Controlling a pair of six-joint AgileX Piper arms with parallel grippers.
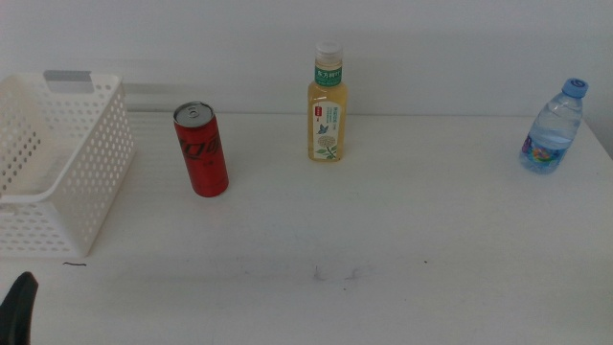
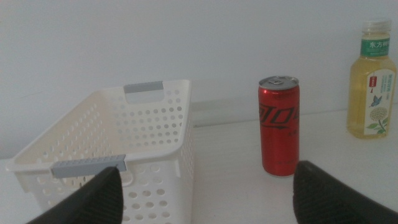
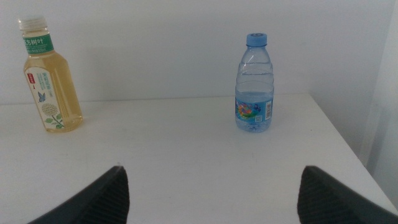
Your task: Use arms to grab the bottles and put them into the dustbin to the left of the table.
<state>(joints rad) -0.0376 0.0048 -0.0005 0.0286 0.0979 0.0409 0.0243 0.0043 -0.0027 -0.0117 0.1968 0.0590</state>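
Nearest, at the surface's (image 1: 383, 287) front edge: left gripper (image 2: 208, 193) spread wide, empty; right gripper (image 3: 211, 193) likewise spread, empty. Farther back, standing upright and well apart: red can (image 1: 201, 150) just beside the white dustbin (image 1: 96, 192) at left, yellow tea bottle (image 1: 328, 103) mid-surface, blue-capped water bottle (image 1: 553, 129) far right.

Bright, even light is filling all three pictures. The white table (image 1: 383, 240) is looking soft and pale, with only faint shadows sitting under the red can (image 1: 201, 150) and the tea bottle (image 1: 328, 105). The dark jaws in both wrist pictures are looking blurry.
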